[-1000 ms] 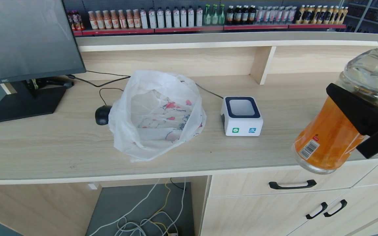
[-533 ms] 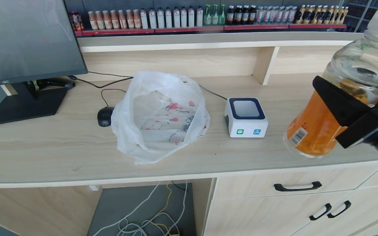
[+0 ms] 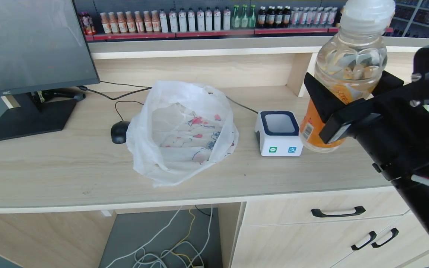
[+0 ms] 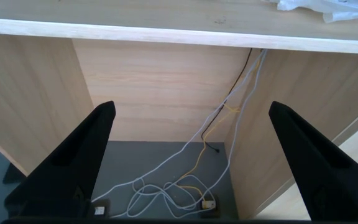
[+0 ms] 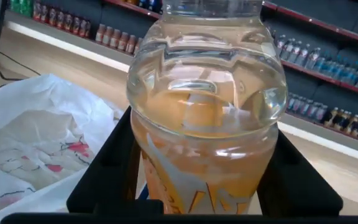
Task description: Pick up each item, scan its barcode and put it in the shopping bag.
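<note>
The clear, rounded plastic bottle (image 3: 343,70), orange-labelled and filled with clear drink, is held upright just right of the boxy white scanner (image 3: 278,133). The right gripper (image 3: 352,93) clamps its middle between black fingers. The crinkled, thin white shopping bag (image 3: 142,149) sits left of the scanner. The left gripper (image 4: 191,162) is spread wide.

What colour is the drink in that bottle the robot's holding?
Clear; the bottle shows best in the head view.

held bottle (image 3: 350,67) 1 | shopping bag (image 3: 181,130) 1 | scanner (image 3: 278,134) 1 | monitor (image 3: 32,41) 1 | mouse (image 3: 118,132) 1

Orange-labelled bottle (image 3: 343,70), white red-flowered bag (image 3: 181,130)
</note>
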Available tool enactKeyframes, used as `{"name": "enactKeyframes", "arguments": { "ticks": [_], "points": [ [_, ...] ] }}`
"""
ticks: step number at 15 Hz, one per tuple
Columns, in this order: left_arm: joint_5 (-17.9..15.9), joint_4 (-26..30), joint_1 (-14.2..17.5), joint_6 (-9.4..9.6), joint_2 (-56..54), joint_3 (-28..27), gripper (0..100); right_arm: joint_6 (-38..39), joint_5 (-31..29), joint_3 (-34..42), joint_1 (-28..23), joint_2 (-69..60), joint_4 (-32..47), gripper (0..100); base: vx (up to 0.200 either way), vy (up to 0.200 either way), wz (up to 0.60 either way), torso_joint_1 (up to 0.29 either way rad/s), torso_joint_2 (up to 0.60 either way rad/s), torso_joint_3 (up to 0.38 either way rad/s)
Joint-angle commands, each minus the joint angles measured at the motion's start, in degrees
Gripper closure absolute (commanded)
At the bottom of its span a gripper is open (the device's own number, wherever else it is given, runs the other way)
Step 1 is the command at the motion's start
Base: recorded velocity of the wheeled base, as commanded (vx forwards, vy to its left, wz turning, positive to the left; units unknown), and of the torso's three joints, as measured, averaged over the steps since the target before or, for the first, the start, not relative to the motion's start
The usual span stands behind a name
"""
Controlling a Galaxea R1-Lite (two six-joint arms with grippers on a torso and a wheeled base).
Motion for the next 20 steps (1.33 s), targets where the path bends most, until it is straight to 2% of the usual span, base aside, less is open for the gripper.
{"name": "enactKeyframes", "arguments": {
  "ticks": [1, 2, 5, 7, 10, 13, 20],
  "points": [
    [0.0, 0.0, 0.01, -0.06, 0.0, 0.0, 0, -1.77, 1.55, -2.33, -2.05, 3.01, -0.56, 100, 0.0, 0.0, 0.0, 0.0, 0.0, 0.0],
    [0.0, 0.0, 0.01, 0.03, 0.0, 0.0, 0, -5.9, 4.89, -4.7, -3.63, 3.81, -0.56, 100, 0.0, 0.0, 0.0, 0.0, 0.0, 0.0],
    [0.0, 0.0, 0.01, 0.03, 0.0, 0.0, 0, -8.89, 6.65, -6.46, -3.63, 6.0, -0.91, 100, 0.0, 0.0, 0.0, 0.0, 0.0, 0.0],
    [0.0, 0.0, 0.01, -0.06, 0.0, 0.0, 0, -14.69, 12.98, -8.31, -4.07, 8.29, -2.67, 100, 0.0, 0.0, 0.0, 0.0, 0.0, 0.0],
    [0.0, 0.0, 0.01, -0.06, 0.0, 0.0, 0, -19.35, 21.41, -10.59, -6.45, 10.75, -3.11, 100, 0.0, 0.0, 0.0, 0.0, 0.0, 0.0],
    [0.0, 0.0, 0.01, -0.06, 0.0, 0.0, 0, -22.69, 29.76, -11.38, -11.54, 11.89, -4.6, 100, 0.0, 0.0, 0.0, 0.0, 0.0, 0.0],
    [0.0, 0.0, 0.01, -0.06, 0.0, 0.0, 0, -26.82, 40.31, -14.02, -11.98, 15.76, -4.69, 100, 0.0, 0.0, 0.0, 0.0, 0.0, 0.0]
  ]
}}
